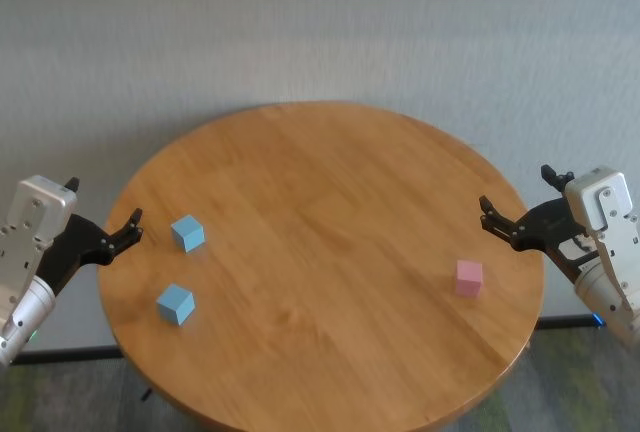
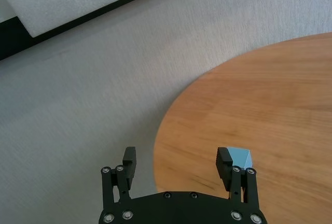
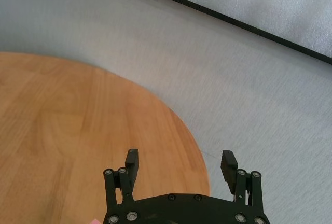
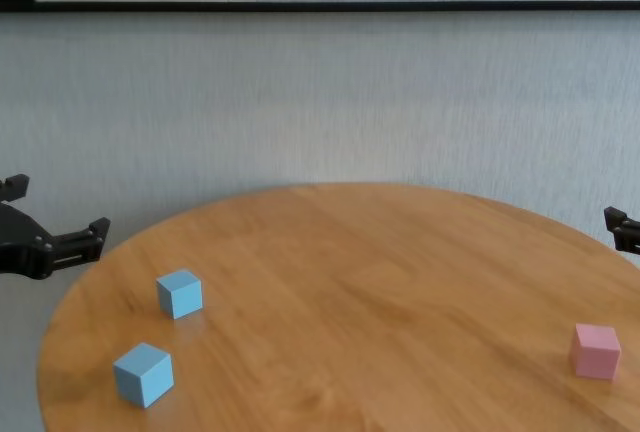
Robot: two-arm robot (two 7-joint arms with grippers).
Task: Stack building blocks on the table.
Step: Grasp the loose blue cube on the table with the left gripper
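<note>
Two light blue building blocks (image 1: 187, 233) (image 1: 175, 303) sit apart on the left side of the round wooden table (image 1: 320, 202). The pink block (image 1: 468, 277) sits alone near the right edge. In the chest view the blue blocks (image 4: 180, 293) (image 4: 143, 373) and the pink block (image 4: 596, 350) all rest flat. My left gripper (image 1: 102, 202) is open and empty, hovering just off the table's left edge. One blue block (image 2: 239, 156) shows past a fingertip in the left wrist view. My right gripper (image 1: 516, 186) is open and empty at the right edge, beyond the pink block.
Grey carpet (image 1: 320, 42) surrounds the table, with a white wall and dark baseboard (image 4: 320, 6) behind. Nothing else stands on the tabletop.
</note>
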